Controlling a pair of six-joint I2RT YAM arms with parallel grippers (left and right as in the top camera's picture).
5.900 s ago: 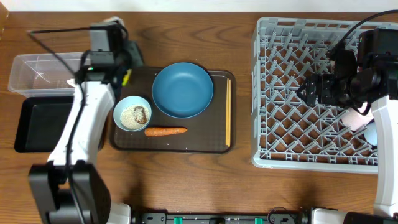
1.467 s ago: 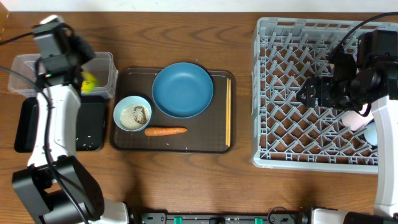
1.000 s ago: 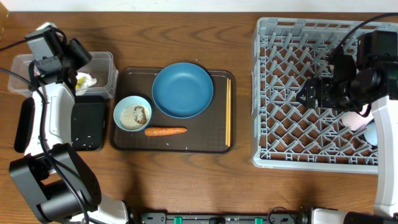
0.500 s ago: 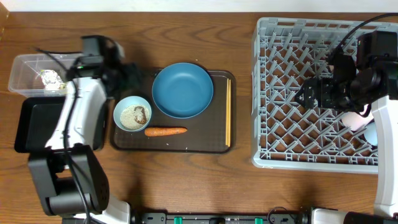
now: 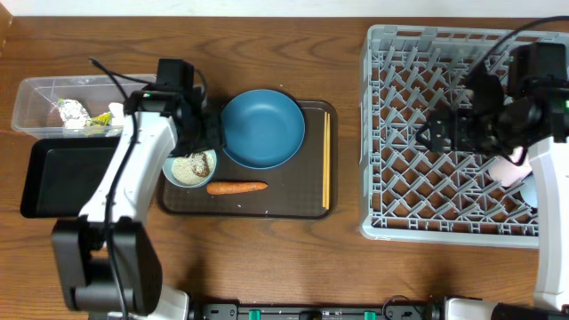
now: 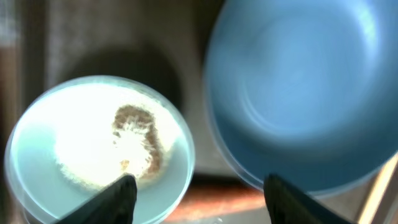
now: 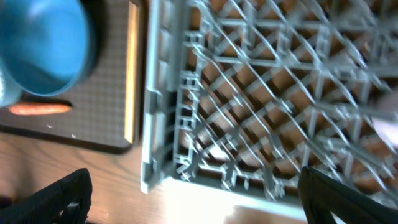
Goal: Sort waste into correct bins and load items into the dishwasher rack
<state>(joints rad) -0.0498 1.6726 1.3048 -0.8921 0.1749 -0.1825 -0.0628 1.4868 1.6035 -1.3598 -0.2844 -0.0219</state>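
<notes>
Nearest the front of the wooden desk [image 5: 267, 267], an orange carrot [image 5: 236, 188] lies on the dark brown serving tray [image 5: 267, 206]. Just behind it sits a small light-blue bowl [image 5: 180, 178] of white rice [image 5: 184, 164] with a brown lump [image 5: 201, 164], and the left hand [image 6: 199, 199] hangs empty, fingers moderately apart, over the gap between bowl and large blue plate [image 5: 264, 127]; thin wooden chopsticks [image 5: 326, 160] lie along the tray's right edge. Leftward, the shallow black tray [image 5: 62, 178] lies before the clear plastic tub [image 5: 40, 93] holding crumpled white tissue [image 5: 69, 110] and a yellow wrapper [image 5: 105, 118], while the right hand [image 5: 436, 133], spread wide and empty, hovers over the big grey lattice rack [image 5: 400, 53].
</notes>
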